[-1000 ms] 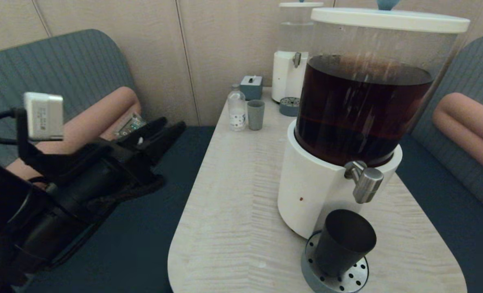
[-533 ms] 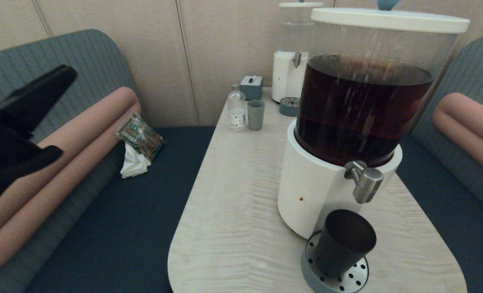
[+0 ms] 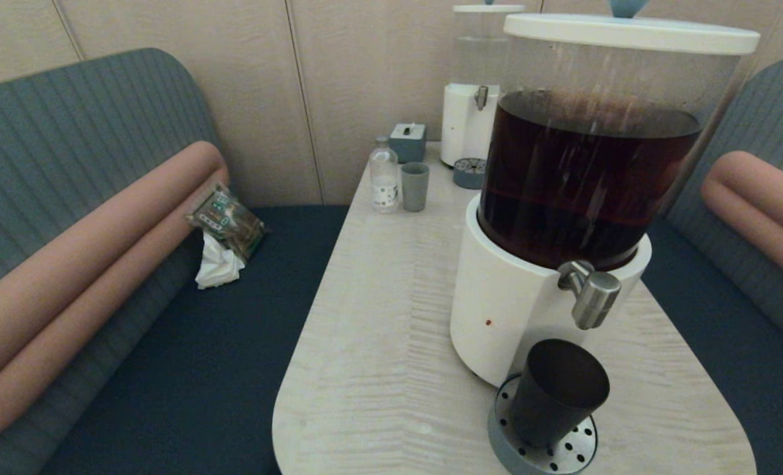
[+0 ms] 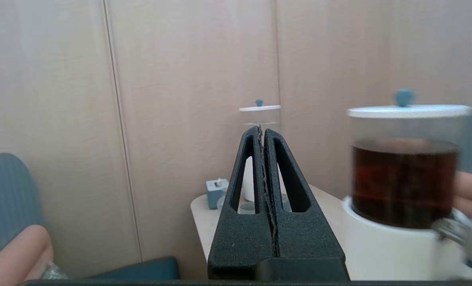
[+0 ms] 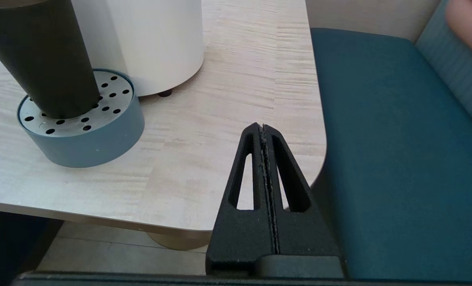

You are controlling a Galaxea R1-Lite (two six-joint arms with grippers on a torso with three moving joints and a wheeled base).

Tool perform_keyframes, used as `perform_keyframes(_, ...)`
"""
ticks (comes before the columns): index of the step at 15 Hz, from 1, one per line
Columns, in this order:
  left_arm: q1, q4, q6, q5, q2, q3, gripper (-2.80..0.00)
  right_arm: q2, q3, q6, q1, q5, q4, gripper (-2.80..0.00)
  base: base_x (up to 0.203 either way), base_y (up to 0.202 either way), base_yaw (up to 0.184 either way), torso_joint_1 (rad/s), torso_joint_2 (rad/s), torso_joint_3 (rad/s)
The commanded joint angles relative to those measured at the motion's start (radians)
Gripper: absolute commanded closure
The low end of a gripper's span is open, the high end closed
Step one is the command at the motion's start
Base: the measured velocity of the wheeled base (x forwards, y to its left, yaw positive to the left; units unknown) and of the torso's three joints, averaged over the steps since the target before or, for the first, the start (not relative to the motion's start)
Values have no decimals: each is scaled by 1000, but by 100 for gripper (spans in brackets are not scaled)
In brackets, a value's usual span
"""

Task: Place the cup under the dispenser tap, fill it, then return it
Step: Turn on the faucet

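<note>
The black cup (image 3: 558, 390) stands upright on the round perforated drip tray (image 3: 566, 456), directly below the brushed-steel dispenser tap (image 3: 592, 298) of the large dark-liquid dispenser (image 3: 582, 178). In the right wrist view the cup (image 5: 41, 55) sits on the tray (image 5: 100, 135) beside the white base (image 5: 156, 39). My right gripper (image 5: 262, 126) is shut and empty, low beside the table's near right corner, apart from the cup. My left gripper (image 4: 261, 128) is shut and empty, raised off to the left of the table, pointing at the far wall. Neither gripper shows in the head view.
At the table's far end stand a smaller clear-liquid dispenser (image 3: 473, 99), a grey-green cup (image 3: 414, 186), a small bottle (image 3: 384, 175) and a grey box (image 3: 407, 141). A snack packet and tissue (image 3: 223, 234) lie on the left bench. Blue benches flank the table (image 3: 378, 356).
My left arm has swung up and away to the left, leaving the head view. The cup and dispenser have not moved.
</note>
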Motion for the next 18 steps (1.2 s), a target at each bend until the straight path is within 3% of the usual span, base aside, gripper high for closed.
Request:
perform_keyframes(1,5,68,-2,-8,-175,14,0,-3,6,-1,0,0,0,0,0,0,0,0,0,0)
perform_keyframes(4,6,218,-1,-18,-323,30,0,-3,6,-1,0,0,0,0,0,0,0,0,0,0)
perform_keyframes(8,8,232,29,-31,-401,129,0,-2,6,2,0,0,0,0,0,0,0,0,0,0)
perform_keyframes(10,1,303,54,-26,-451,157,0,-3,6,-1,0,0,0,0,0,0,0,0,0,0)
perform_keyframes(18,-13,290,136,-1,-628,446,0,-2,6,-1,0,0,0,0,0,0,0,0,0,0)
